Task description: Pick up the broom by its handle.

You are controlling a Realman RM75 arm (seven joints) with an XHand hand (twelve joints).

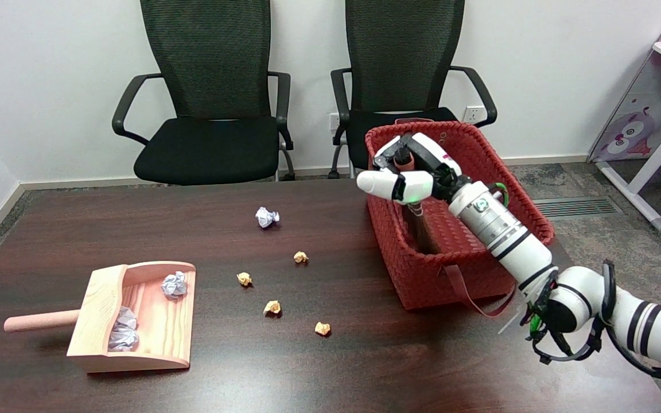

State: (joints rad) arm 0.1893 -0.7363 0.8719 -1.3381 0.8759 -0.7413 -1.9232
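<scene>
Broom handle (404,160) stands in the red basket (422,275), gripped by the right hand (413,169).

broom (416,221) mostly hidden inside basket (422,275)

Woven red basket (422,275), wooden dustpan (158,327)
</scene>
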